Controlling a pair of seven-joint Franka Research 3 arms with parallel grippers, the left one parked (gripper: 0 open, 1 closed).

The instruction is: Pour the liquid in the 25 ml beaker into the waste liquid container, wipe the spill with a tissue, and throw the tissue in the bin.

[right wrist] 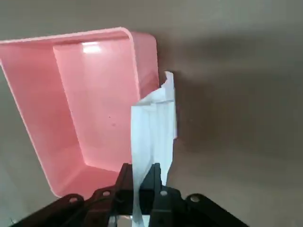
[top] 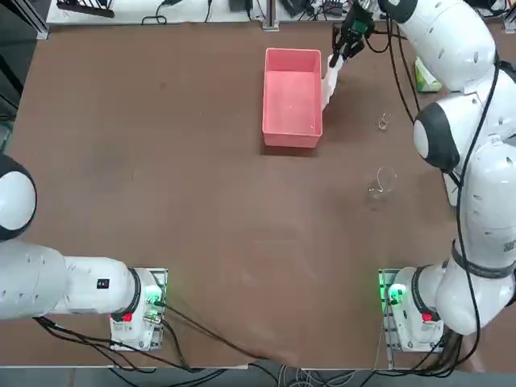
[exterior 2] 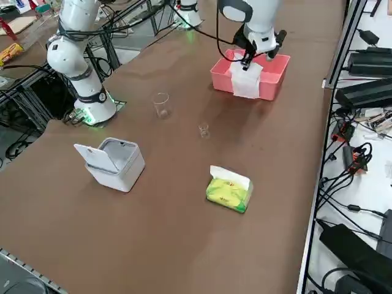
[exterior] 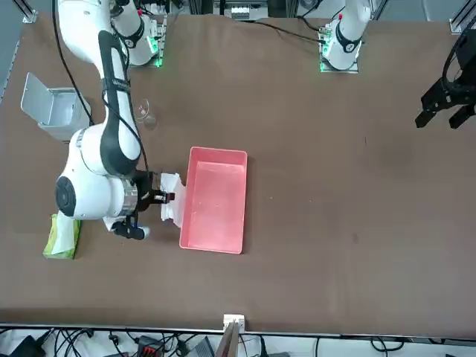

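You're seeing the tray (right wrist: 94,104) showing smooth pink plastic, its inner base catching a glossy white glint. Between the black, dull-looking fingers of the right gripper (right wrist: 140,189), you're looking at thin, creased white paper, the tissue (right wrist: 154,135). The beaker (exterior 2: 204,130) and the larger beaker (exterior 2: 162,105) are showing clear, see-through glass. The bin (exterior 2: 119,164) is looking like smooth, pale plastic, while the tissue pack (exterior 2: 228,193) is showing a printed yellow-green wrapper. Under them all, the tabletop (exterior 2: 153,233) is presenting a smooth brown surface.

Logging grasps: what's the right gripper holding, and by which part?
Right gripper: holding the tissue, pinched near one end between its fingers; the rest extends beside the tray.
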